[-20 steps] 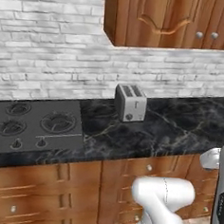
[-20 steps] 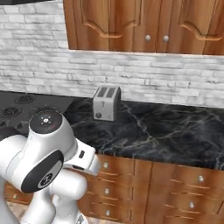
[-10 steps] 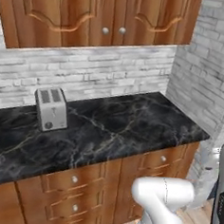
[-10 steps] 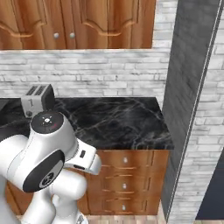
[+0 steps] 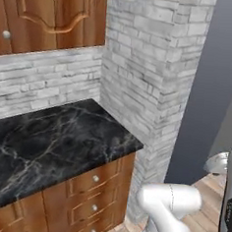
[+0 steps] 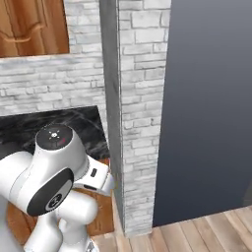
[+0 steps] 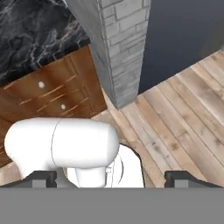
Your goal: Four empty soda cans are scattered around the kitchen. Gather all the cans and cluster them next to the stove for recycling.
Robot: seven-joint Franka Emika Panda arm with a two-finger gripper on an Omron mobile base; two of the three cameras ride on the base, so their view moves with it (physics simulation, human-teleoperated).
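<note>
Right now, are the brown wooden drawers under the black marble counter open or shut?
Shut: the brown wooden drawers sit flush with the cabinet face under the black marble counter; none is pulled out.

tabletop (image 5: 57, 133): black veined marble, ends at brick pillar (image 5: 154, 91)
base: wood drawers (image 5: 89, 195)
floor (image 7: 183, 113): wood plank

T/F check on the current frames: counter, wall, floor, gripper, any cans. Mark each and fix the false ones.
1. The counter is black veined marble. True.
2. A red soda can stands on the counter. False: no can is on the visible stretch.
3. The gripper is open, nothing between its fingertips. True.
4. The wall at the counter's end is wood panelling. False: it is white-grey brick.
5. The drawers under the counter have small round knobs. True.
6. The floor is tiled. False: it is wood plank.
</note>
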